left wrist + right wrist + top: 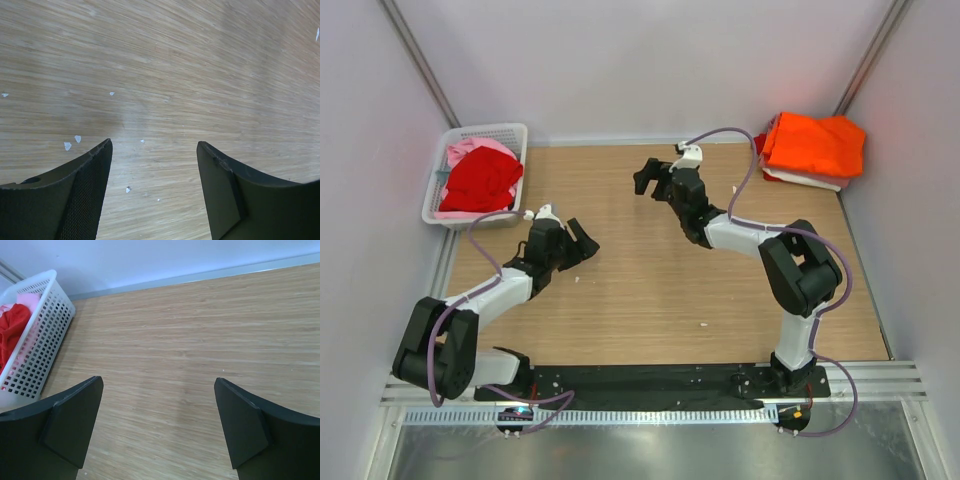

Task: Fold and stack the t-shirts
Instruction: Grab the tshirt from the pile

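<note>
hovering over the wooden table point(650, 290), the left gripper point(155, 143) and right gripper point(158, 379) both have jaws spread wide, holding nothing. the red t-shirt point(480, 183) lies crumpled on the pink t-shirt point(470, 150) in the white basket point(485, 130) at the far left; the orange t-shirt point(815, 145) sits folded atop the white t-shirt point(808, 181) at the far right

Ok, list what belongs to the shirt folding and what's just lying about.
Job: red t-shirt and pink t-shirt in the white basket; orange t-shirt folded on a white t-shirt at the far right corner.
Lying about: white flecks on the table.
</note>
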You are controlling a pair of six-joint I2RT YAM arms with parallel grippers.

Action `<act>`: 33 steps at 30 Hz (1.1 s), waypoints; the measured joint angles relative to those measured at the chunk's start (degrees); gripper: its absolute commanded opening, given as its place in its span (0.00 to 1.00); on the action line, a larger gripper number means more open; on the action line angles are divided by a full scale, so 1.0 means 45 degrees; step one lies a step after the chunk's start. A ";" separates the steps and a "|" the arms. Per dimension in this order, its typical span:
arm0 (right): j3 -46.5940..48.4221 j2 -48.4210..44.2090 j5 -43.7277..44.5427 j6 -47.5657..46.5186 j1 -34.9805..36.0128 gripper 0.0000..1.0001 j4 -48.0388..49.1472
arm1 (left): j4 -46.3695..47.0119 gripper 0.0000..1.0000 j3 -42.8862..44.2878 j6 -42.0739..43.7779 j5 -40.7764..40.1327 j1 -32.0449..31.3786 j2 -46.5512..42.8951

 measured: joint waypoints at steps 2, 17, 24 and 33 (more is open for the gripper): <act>0.0146 0.0000 -0.0010 0.0000 0.0000 1.00 -0.0024 | -0.0010 0.70 0.0000 -0.0005 0.0000 0.0000 0.0000; -0.0233 -0.0010 -0.1875 -0.0573 -0.0296 1.00 -0.0039 | -0.3852 0.79 0.2977 0.0092 -0.2351 -0.0010 -0.0078; 0.0243 0.0466 -0.4794 0.0423 -0.1642 1.00 -0.0034 | -0.7451 0.91 1.0253 0.1209 -0.5110 0.0704 0.1384; 0.0476 0.1564 -0.7538 0.2186 -0.2812 1.00 0.0544 | -0.9908 0.87 1.4596 0.2288 -0.5829 0.3351 0.5479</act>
